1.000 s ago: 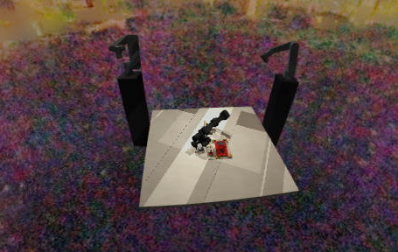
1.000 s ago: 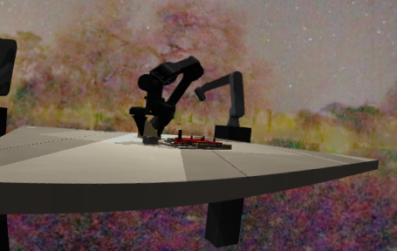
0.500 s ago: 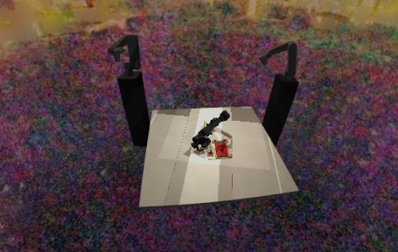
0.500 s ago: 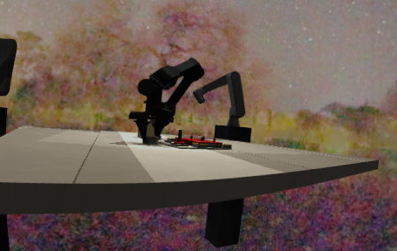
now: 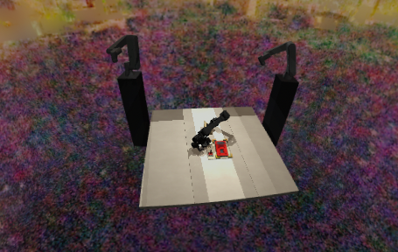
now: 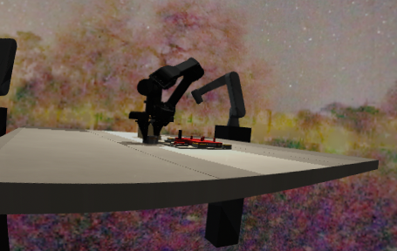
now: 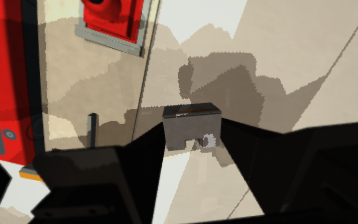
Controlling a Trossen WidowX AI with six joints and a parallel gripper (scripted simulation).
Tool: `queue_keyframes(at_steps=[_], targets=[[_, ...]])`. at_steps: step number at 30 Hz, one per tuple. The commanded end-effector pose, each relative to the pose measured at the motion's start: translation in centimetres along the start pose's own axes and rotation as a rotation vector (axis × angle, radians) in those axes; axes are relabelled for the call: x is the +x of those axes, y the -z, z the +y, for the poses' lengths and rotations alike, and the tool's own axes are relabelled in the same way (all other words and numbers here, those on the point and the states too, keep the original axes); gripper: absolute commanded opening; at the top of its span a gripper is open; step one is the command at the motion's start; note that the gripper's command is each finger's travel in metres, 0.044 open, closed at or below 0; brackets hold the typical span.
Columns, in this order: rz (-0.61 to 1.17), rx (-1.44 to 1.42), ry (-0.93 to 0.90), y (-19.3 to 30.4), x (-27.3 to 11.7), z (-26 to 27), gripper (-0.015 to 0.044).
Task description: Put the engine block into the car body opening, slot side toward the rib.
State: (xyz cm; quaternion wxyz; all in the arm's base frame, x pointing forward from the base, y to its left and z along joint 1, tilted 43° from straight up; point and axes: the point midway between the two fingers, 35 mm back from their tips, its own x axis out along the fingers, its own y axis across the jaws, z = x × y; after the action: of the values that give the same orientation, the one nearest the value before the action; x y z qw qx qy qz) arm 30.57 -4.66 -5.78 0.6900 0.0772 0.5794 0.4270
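The engine block (image 7: 192, 131) is a small grey block with a dark top and a slot in its lower edge in the wrist view. My gripper (image 7: 190, 123) (image 6: 151, 138) is shut on the engine block, one finger at each side. The fingertips are down at the table top, beside the car body; whether the block touches the table cannot be told. The red car body (image 5: 221, 150) (image 6: 201, 141) (image 7: 2, 65) lies flat, at the left edge of the wrist view. Its opening and rib cannot be made out there.
A tan board (image 7: 62, 95) beside the car body bears a thin upright pin (image 7: 93, 131) and a red part (image 7: 111, 22) in a grey frame, left of the gripper. Two other arms stand on black pedestals (image 5: 134, 109) (image 5: 280, 102) beyond the table (image 5: 167, 175).
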Motion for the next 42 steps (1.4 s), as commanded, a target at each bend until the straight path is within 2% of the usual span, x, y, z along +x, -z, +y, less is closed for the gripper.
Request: queue_keyframes(at_steps=[1, 2, 36, 42], targets=[[-0.004, -0.004, 0.008, -0.2, -1.0, -0.4, 0.0012], [-0.003, -0.004, 0.008, -0.3, -1.3, -0.4, 0.0], [-0.001, -0.003, 0.009, -0.4, -12.0, -0.2, 0.0], [-0.002, -0.004, 0.008, -0.4, -10.7, -0.2, 0.0]])
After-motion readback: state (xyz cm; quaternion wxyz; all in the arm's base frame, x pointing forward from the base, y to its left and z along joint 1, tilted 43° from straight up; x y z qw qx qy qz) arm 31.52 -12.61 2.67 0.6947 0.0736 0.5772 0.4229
